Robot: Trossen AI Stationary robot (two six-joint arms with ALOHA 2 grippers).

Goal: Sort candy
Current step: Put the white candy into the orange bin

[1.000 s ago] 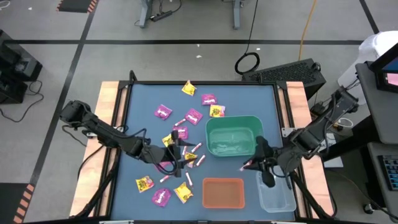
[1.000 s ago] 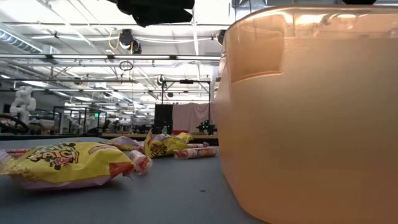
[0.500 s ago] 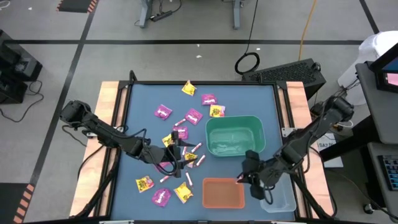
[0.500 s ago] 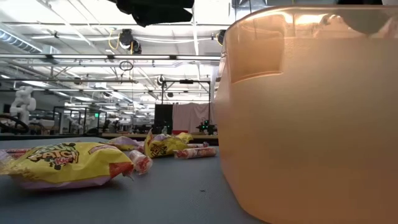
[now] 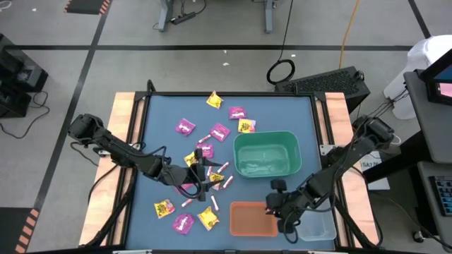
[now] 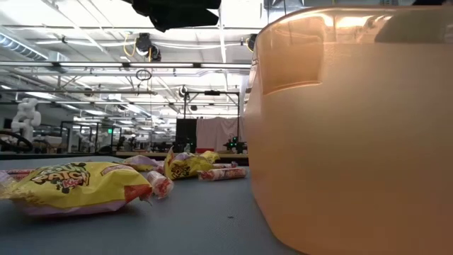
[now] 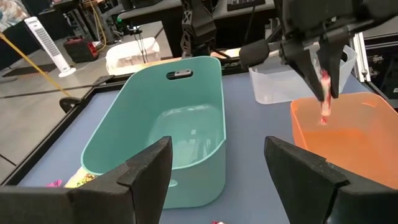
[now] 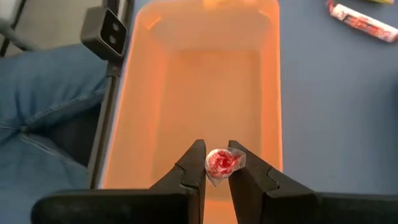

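right claw (image 8: 216, 167) pinches pink-white stick (image 8: 222, 163) over orange bin (image 8: 200, 74), seemingly inside its rim; left claw (image 7: 217, 168) open.

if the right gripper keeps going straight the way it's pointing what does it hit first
Likely the floor of the orange bin. The right gripper, jaws shut on a pink-white candy stick, points down into it, and the bin looks empty.

Count: 3 bins (image 5: 265, 155); approx. 5 magenta packets (image 5: 185, 127); approx. 6 yellow packets (image 5: 215, 100); several pink-white sticks (image 5: 203, 137), no. unclear.
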